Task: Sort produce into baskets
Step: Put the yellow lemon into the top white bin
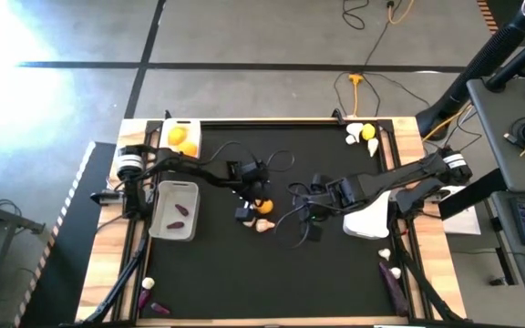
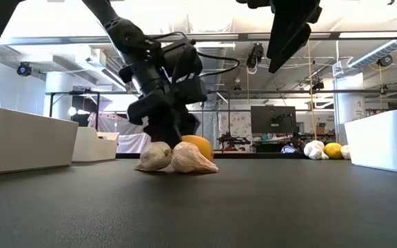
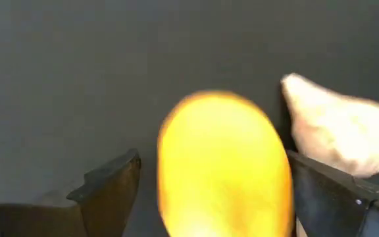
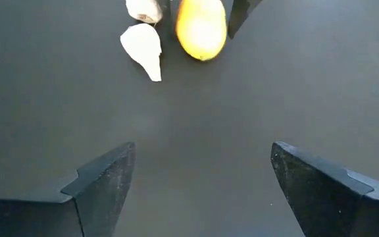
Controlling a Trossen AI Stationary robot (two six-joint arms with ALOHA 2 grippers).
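I am looking down on a black mat (image 1: 244, 273) framed by a pale wooden table edge (image 1: 98, 273). My left gripper (image 3: 209, 191) is hovering low at mid-table, jaws spread wide around an orange citrus (image 3: 224, 164); whether the fingers are touching it I cannot quite tell. Two garlic bulbs (image 2: 174, 157) are lying just beside that gripper on the mat. My right gripper (image 4: 199, 178) is hanging higher and nearby, wide open, holding nothing, facing the same cluster. Baskets (image 1: 175, 210) are sitting out toward each arm's base. Beyond the table I am seeing a workshop with monitors (image 2: 273, 118) and grey flooring.
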